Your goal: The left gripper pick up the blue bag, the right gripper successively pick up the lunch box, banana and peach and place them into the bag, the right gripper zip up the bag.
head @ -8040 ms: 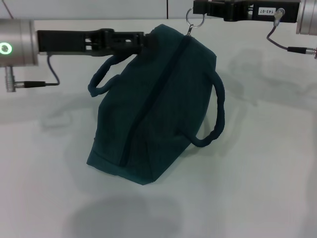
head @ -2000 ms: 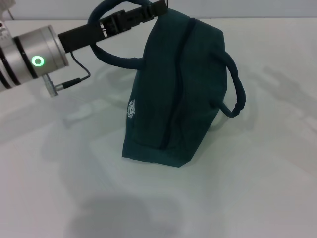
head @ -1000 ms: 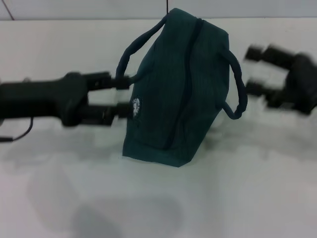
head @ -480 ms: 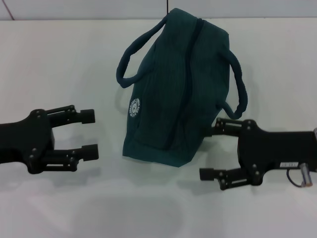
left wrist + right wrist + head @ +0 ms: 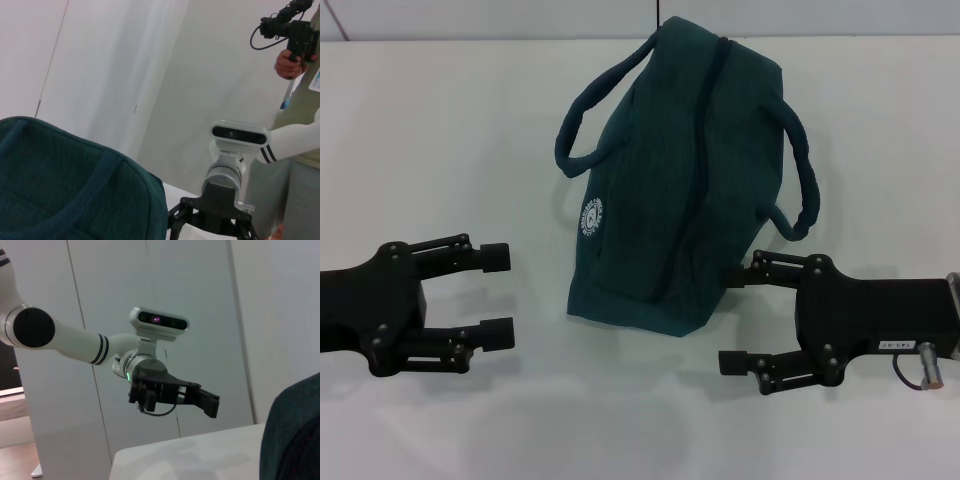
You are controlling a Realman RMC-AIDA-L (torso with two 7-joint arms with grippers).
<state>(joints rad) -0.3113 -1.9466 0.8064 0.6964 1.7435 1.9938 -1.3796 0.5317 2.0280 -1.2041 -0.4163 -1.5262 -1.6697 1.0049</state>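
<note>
The blue bag rests on the white table at the middle back, its dark zip line running along the top and both handles hanging loose. My left gripper is open and empty, above the table to the left of the bag and apart from it. My right gripper is open and empty, close by the bag's near right corner. The bag also shows in the left wrist view and the right wrist view. The lunch box, banana and peach are out of view.
In the left wrist view a person holding a camera stands beyond the table, behind my right arm. The right wrist view shows my left arm before a white wall.
The right gripper has let go of the bag's ring and the bag has settled on the table. Both arms have come down to the near side, open, and barely moved in the last half second.
</note>
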